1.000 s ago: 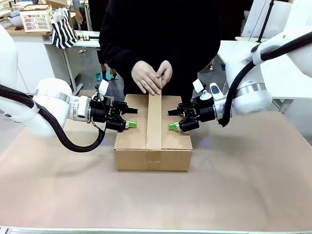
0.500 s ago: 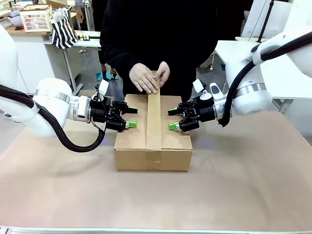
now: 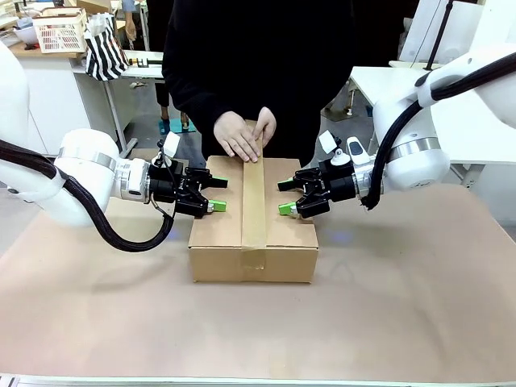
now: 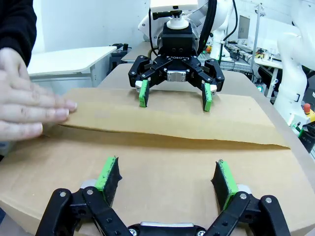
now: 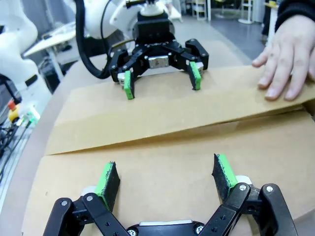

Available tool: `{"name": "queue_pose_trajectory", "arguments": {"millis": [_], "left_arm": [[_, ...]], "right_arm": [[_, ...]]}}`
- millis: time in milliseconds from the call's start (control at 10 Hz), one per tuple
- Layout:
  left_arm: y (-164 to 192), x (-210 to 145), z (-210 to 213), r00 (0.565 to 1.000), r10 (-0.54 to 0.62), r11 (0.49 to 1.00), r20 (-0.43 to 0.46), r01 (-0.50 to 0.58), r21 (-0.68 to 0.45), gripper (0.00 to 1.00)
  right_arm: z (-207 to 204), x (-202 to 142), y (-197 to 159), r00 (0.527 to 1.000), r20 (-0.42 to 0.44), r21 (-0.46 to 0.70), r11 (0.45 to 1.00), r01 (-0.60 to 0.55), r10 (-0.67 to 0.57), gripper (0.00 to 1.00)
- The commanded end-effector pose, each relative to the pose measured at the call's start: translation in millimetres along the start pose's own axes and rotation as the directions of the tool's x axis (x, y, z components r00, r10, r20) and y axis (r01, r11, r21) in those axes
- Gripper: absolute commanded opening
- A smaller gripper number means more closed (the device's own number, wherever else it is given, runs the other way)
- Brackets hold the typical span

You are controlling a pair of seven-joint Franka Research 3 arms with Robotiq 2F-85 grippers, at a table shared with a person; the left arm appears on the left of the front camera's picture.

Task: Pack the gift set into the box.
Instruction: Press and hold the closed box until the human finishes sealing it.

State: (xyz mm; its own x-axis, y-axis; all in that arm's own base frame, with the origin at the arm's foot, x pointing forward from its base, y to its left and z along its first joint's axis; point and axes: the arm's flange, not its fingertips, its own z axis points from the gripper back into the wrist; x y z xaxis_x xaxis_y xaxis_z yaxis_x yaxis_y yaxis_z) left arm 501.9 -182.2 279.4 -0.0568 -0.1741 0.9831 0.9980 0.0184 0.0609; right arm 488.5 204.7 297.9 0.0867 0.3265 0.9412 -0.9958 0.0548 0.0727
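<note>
Front view: the box point(image 3: 253, 219) sits closed at the middle of the tabletop point(image 3: 403, 306), brown tape point(image 3: 254, 201) along its top seam. The person's hands point(image 3: 242, 134) press the tape's far end. The left end effector point(image 3: 214, 193) and the right end effector point(image 3: 287, 196) rest spread wide over the box's two flaps.

Left wrist view: green pads point(image 4: 108, 173) stand wide above the cardboard.

Right wrist view: the same wide spread, empty.
</note>
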Motion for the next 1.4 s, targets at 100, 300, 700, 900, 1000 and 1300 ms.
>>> {"name": "queue_pose_trajectory", "arguments": {"millis": [100,300,700,900,1000,1300], "left_arm": [[-0.7,-3.3,-0.2,1.000,0.009,1.000,0.001,-0.009,0.007,1.00],[-0.7,-3.3,-0.2,1.000,0.009,1.000,0.001,-0.009,0.007,1.00],[-0.7,-3.3,-0.2,1.000,0.009,1.000,0.001,-0.009,0.007,1.00],[-0.7,-3.3,-0.2,1.000,0.009,1.000,0.001,-0.009,0.007,1.00],[-0.7,-3.3,-0.2,1.000,0.009,1.000,0.001,-0.009,0.007,1.00],[-0.7,-3.3,-0.2,1.000,0.009,1.000,0.001,-0.009,0.007,1.00]], "right_arm": [[-1.1,-2.0,2.2,1.000,-0.018,-0.010,1.000,0.000,0.000,1.00],[-1.1,-2.0,2.2,1.000,-0.018,-0.010,1.000,0.000,0.000,1.00],[-1.1,-2.0,2.2,1.000,-0.018,-0.010,1.000,0.000,0.000,1.00],[-1.1,-2.0,2.2,1.000,-0.018,-0.010,1.000,0.000,0.000,1.00],[-1.1,-2.0,2.2,1.000,-0.018,-0.010,1.000,0.000,0.000,1.00],[-1.1,-2.0,2.2,1.000,-0.018,-0.010,1.000,0.000,0.000,1.00]]}}
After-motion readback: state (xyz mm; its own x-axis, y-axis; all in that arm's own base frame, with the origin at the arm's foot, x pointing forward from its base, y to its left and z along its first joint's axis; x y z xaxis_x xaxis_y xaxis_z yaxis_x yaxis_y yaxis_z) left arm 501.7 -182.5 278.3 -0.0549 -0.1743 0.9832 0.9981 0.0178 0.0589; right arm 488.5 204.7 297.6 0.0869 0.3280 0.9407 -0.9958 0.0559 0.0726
